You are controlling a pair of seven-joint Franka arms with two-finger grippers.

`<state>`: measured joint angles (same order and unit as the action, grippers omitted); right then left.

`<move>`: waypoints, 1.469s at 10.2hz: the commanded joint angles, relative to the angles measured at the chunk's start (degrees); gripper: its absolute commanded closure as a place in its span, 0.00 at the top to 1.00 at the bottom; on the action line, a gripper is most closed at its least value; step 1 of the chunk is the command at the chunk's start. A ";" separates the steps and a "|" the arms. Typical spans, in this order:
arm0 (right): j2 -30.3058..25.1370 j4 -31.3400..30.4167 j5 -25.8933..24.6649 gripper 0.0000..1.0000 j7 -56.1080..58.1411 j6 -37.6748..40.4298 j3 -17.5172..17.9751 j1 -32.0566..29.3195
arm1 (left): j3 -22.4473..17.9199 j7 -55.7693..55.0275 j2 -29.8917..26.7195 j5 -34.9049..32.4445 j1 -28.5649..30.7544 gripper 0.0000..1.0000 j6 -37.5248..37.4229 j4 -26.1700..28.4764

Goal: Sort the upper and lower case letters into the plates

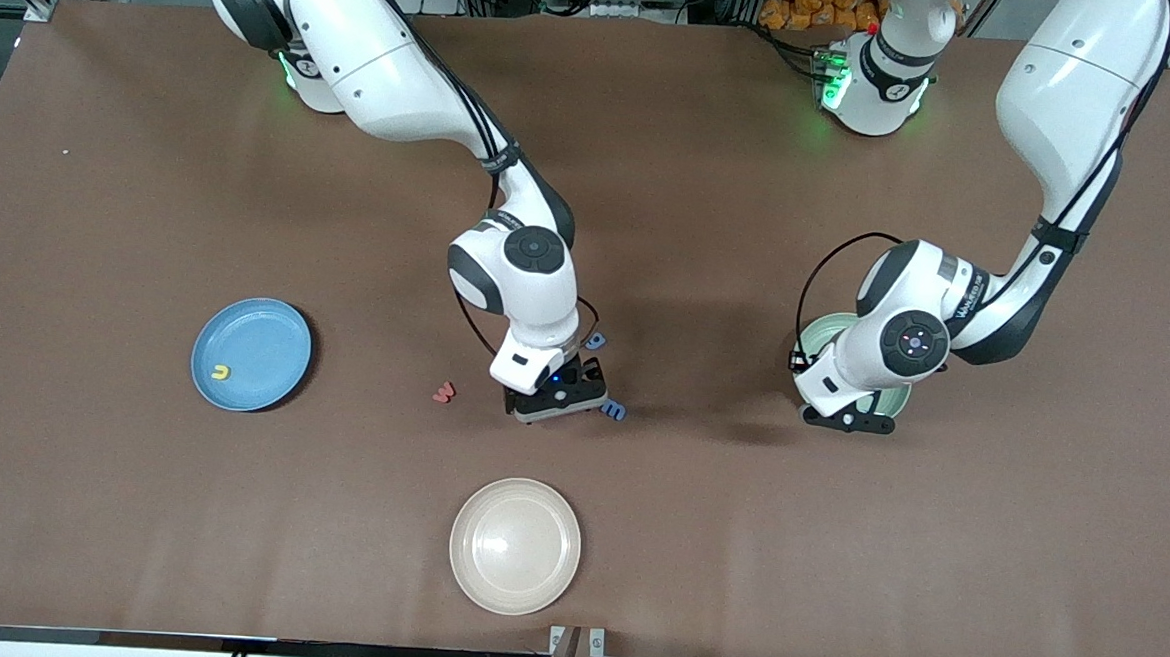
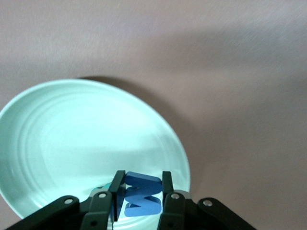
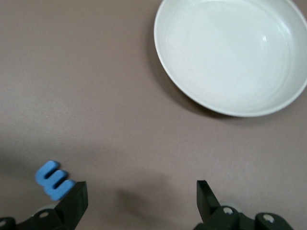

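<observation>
Landmark: the cream plate, on the brown table at the edge nearest the front cam.

Right gripper hangs low over the table, just farther from the cam than the cream plate. Its fingers are spread wide w/ only bare table between them. A light blue letter lies flat just outside one finger, close beside it but not between the pair; in the front view it shows at the gripper's edge toward the left arm's end. Another small blue letter lies farther from the cam than the gripper, partly hidden by the wrist. A red letter lies on the table beside the gripper, toward the right arm's end.

Left gripper is over the mint plate, which lies farther from the cam than the cream plate, toward the left arm's end. Its fingers are narrow, pinching a dark blue letter squarely between the pads, over the plate's rim area.

Blue plate lies toward the right arm's end, also farther from the cam than the cream plate; a yellow letter lies in it.
</observation>
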<state>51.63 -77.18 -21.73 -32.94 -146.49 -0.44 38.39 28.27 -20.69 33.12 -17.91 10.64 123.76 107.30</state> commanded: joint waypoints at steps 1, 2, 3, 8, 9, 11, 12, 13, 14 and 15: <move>2.25 1.86 -2.61 1.00 2.36 -4.14 -0.35 0.98 | 1.87 5.12 -3.41 1.29 4.45 0.13 -0.27 4.40; 2.43 1.77 -2.44 1.00 1.92 -7.11 -0.35 1.68 | 2.57 5.31 -3.33 1.38 5.35 0.14 -0.18 4.76; 2.60 1.69 -1.83 1.00 0.96 -9.67 -0.35 2.04 | 2.67 5.31 -3.59 1.38 5.36 0.14 -0.18 5.11; 4.80 1.51 -2.18 1.00 4.09 -12.07 -0.26 3.00 | 2.84 5.05 -3.59 1.29 5.27 1.00 -0.18 5.91; 4.89 1.60 -2.00 1.00 5.68 -12.24 -0.26 2.92 | 3.10 5.05 -3.42 1.38 5.27 1.00 -0.18 5.82; 5.50 1.60 -1.56 1.00 10.33 -13.20 0.09 2.22 | 3.11 5.05 -3.33 1.29 5.18 1.00 -0.18 5.82; 6.03 1.68 -1.56 1.00 12.53 -13.30 1.74 1.08 | 3.19 4.18 -3.33 1.38 4.57 1.00 -0.18 5.56; 6.81 1.86 -1.56 1.00 14.38 -13.38 3.33 0.12 | 3.63 2.95 -3.07 1.47 3.43 1.00 -0.09 5.03; 7.34 1.86 -1.56 1.00 16.31 -13.99 4.39 -0.76 | 3.98 0.16 -2.54 1.64 2.29 1.00 0.34 4.33; 7.61 1.86 -1.56 1.00 17.03 -14.78 5.79 -1.30 | 4.07 -2.92 -1.93 1.73 -0.16 1.00 0.35 2.76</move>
<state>57.51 -77.13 -22.81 -18.16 -160.08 2.43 39.02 32.26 -20.16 31.26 -17.72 13.44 124.18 111.60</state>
